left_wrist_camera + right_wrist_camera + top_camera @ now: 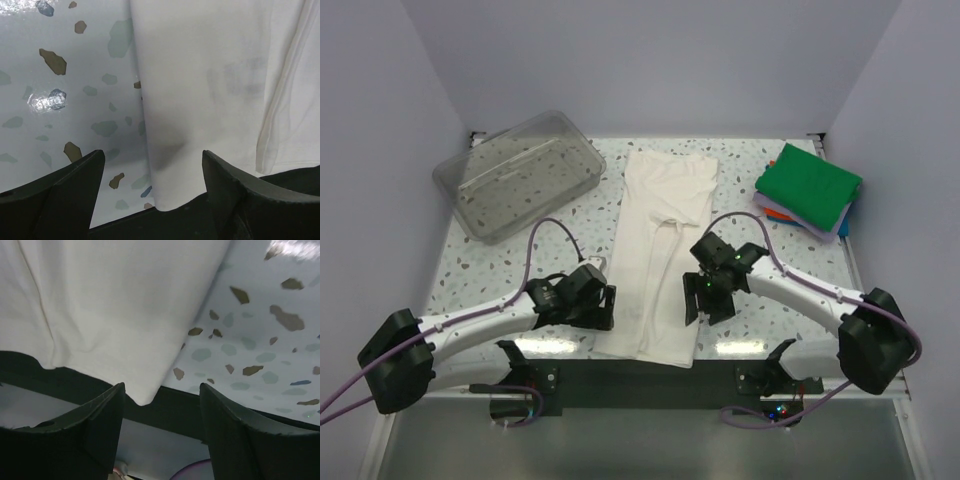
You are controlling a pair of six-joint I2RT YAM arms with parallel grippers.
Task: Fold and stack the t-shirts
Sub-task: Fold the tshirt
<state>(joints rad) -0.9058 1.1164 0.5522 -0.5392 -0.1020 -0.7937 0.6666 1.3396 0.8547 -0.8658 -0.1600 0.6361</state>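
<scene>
Over near corners of the cream-white t-shirt (655, 250), left gripper (152, 156) and right gripper (162, 388) hover — jaws apart.

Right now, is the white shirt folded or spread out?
Partly folded: the cream-white shirt lies as a long narrow strip, sides turned in, not yet folded short.

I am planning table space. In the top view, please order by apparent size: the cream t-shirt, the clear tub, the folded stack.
1. cream t-shirt, largest
2. clear tub
3. folded stack, smallest
The tub and stack lie farther back, so may look slightly smaller.
</scene>
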